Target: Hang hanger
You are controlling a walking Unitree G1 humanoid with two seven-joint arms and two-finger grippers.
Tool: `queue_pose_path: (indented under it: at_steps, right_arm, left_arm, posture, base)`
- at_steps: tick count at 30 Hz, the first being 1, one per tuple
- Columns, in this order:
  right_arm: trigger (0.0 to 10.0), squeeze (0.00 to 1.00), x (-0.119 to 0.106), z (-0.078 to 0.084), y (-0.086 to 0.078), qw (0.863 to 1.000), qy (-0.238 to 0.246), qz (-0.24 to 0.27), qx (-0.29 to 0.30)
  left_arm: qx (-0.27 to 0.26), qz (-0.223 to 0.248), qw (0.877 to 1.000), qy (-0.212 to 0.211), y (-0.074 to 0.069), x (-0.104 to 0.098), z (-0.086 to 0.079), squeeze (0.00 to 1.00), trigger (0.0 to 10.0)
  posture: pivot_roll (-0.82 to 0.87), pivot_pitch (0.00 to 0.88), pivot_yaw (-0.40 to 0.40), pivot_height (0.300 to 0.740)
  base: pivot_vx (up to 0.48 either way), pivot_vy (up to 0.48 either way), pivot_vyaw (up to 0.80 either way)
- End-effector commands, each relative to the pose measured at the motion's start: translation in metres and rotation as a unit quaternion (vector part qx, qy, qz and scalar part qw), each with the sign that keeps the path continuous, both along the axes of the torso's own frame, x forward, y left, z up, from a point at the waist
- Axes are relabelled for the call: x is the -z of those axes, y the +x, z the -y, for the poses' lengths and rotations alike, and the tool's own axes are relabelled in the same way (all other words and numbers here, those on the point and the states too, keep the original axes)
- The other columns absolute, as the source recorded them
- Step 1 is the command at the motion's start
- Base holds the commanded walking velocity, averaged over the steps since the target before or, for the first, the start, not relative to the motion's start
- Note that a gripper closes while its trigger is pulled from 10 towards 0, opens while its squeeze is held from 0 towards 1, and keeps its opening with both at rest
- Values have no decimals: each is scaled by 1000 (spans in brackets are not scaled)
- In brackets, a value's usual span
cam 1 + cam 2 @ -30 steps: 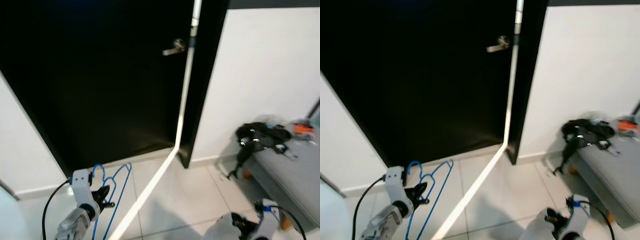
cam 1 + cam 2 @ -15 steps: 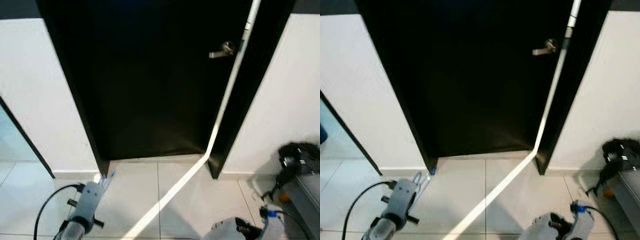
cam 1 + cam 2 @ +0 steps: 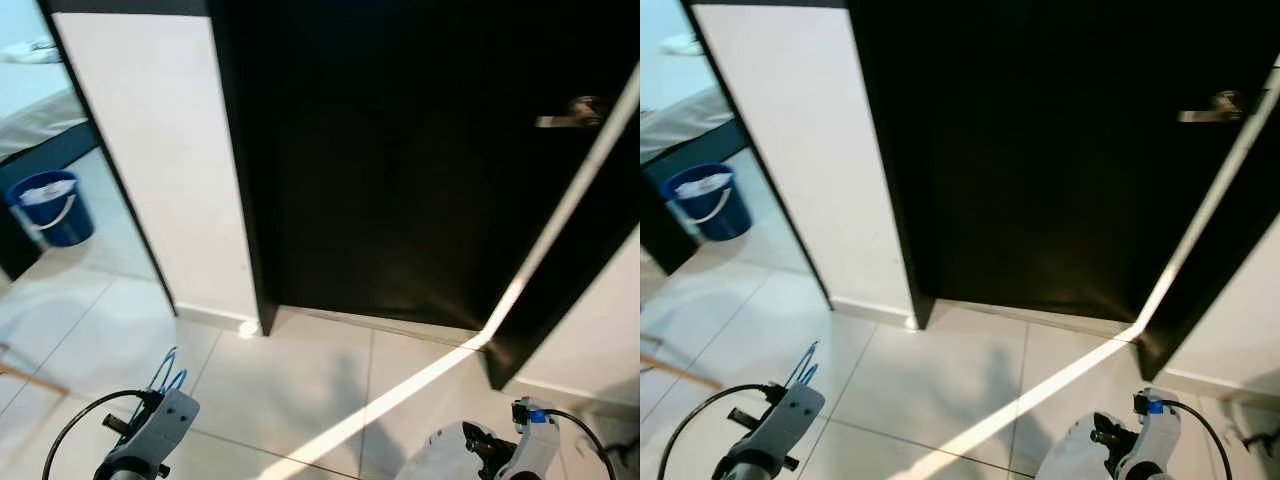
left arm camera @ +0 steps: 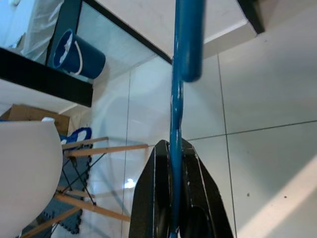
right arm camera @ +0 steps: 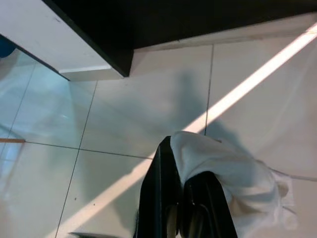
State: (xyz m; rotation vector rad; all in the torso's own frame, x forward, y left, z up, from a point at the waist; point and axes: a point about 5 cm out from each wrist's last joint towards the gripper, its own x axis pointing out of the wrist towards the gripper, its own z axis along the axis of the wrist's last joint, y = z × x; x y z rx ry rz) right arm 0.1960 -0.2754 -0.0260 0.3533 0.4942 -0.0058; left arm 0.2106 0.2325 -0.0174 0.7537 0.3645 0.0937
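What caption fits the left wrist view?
Left gripper shut on a thin blue wire hanger above white floor tiles, blue bucket beyond.

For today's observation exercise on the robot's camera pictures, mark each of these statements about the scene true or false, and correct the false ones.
1. The left gripper is shut on a blue hanger. True.
2. The right gripper holds a red cloth. False: it holds a white cloth.
3. A blue bucket stands on the floor to the robot's left. True.
4. The door ahead is white. False: it is black, with a silver handle.
5. The hanger already hangs on the door handle. False: it is in the left gripper, low over the tiled floor.
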Motion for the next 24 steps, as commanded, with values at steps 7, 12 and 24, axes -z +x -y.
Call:
queue_pose_path:
  at_steps: [7,12,24]
  right_arm:
    - [10000,0,-4,-3,3,1000,6,11,-1]
    - [10000,0,-5,-4,4,1000,7,15,-1]
    - [10000,0,-5,-2,4,1000,11,16,4]
  left_arm:
    - [-2,8,1000,24,2,-2,-4,0,10000]
    - [-11,-9,999,31,-1,8,-3,0,10000]
    - [-16,-17,999,34,-2,12,-6,0,10000]
  posture:
    - [32,91,-40,740]
    - [49,97,-49,740]
    - [60,93,-55,740]
  base:
    - [0,0,719]
    - [0,0,719]
    - [0,0,719]
